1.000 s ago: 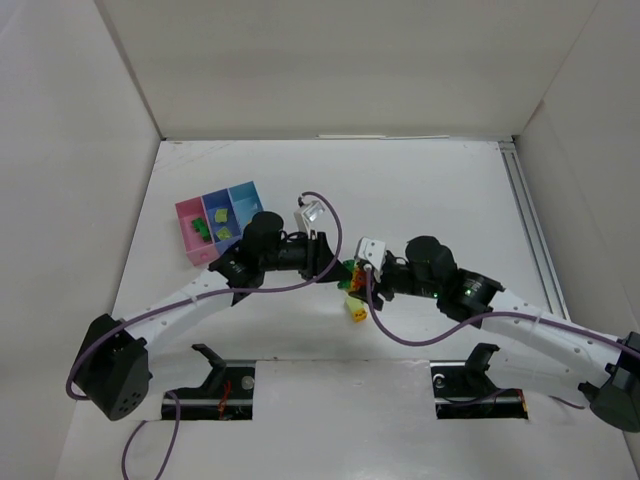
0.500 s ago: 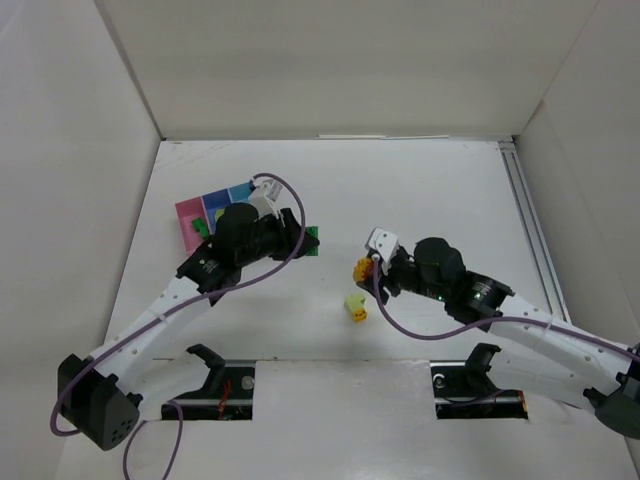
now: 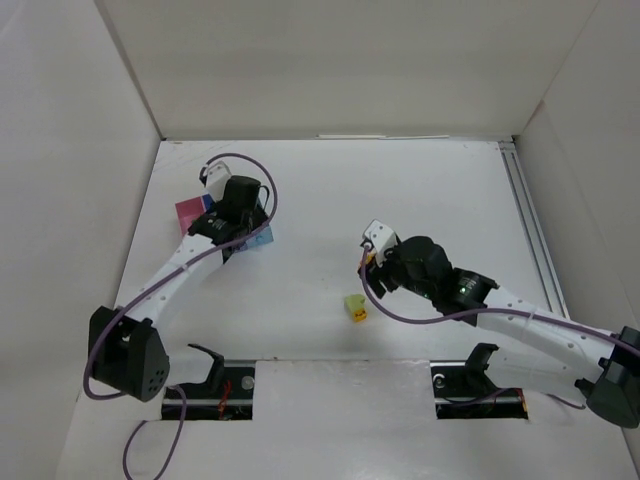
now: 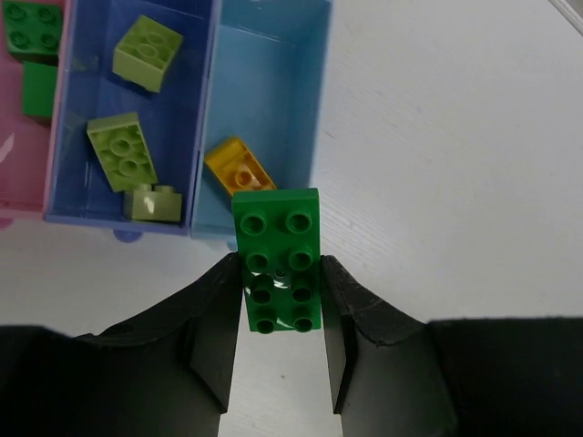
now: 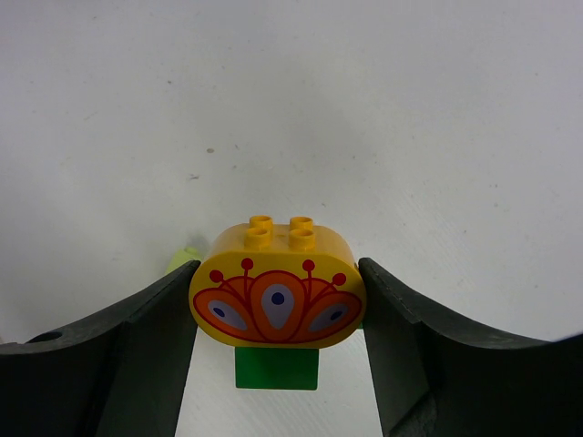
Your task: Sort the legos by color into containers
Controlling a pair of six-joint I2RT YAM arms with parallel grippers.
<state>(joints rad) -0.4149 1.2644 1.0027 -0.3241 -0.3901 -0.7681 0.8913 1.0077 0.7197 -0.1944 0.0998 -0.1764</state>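
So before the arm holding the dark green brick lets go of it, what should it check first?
1. Left gripper grips the dark green brick firmly: ok.
2. Brick hangs over the pink box, where the other dark green legos lie: not ok. It sits at the light blue box's near wall.
3. Light blue box is for another color: ok, it holds one orange brick.
4. Room left in the pink box: cannot tell, as it is mostly out of view.
5. Right gripper is away from the boxes: ok. It holds a patterned yellow brick.
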